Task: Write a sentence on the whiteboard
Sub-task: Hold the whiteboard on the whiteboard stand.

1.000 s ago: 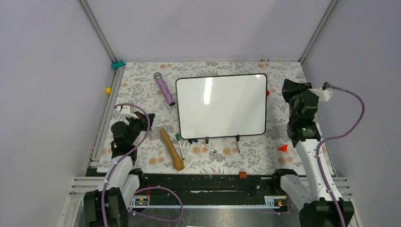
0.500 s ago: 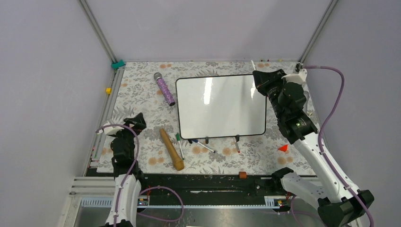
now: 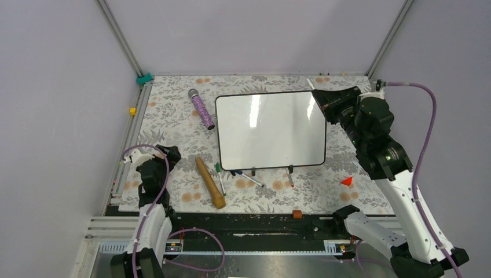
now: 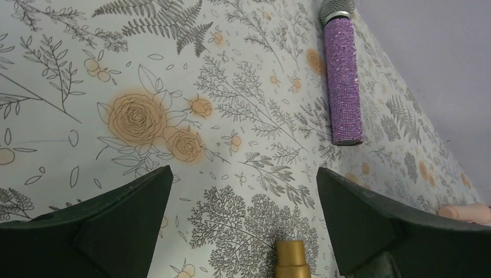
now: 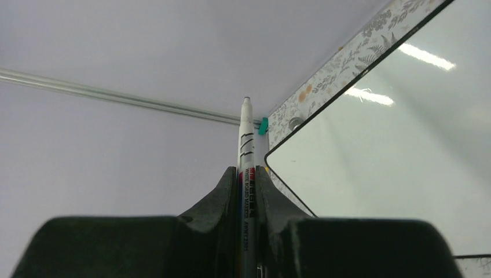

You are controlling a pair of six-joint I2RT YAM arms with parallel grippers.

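The whiteboard [image 3: 270, 130] lies flat in the middle of the flowered table, its white face blank. The sentence is out of view; no writing shows on the board. My right gripper [image 3: 322, 97] hovers over the board's back right corner, shut on a white whiteboard marker [image 5: 246, 139]. The marker's tip [image 3: 311, 87] points up and away from the board [image 5: 405, 145]. My left gripper [image 3: 167, 154] is low at the near left, away from the board, and open. Its fingers [image 4: 133, 202] stand wide apart with only tablecloth between them.
A purple glitter microphone [image 3: 201, 109] lies left of the board. A wooden stick [image 3: 209, 182] lies near the left gripper, its gold-looking end [image 4: 291, 258] below the open fingers. Several markers [image 3: 249, 176] lie along the board's front edge. A red cone [image 3: 346, 181] sits front right.
The right arm swung from beside the board's right edge to over its back right corner, carrying the marker. The left gripper opened and drew back toward the near left.
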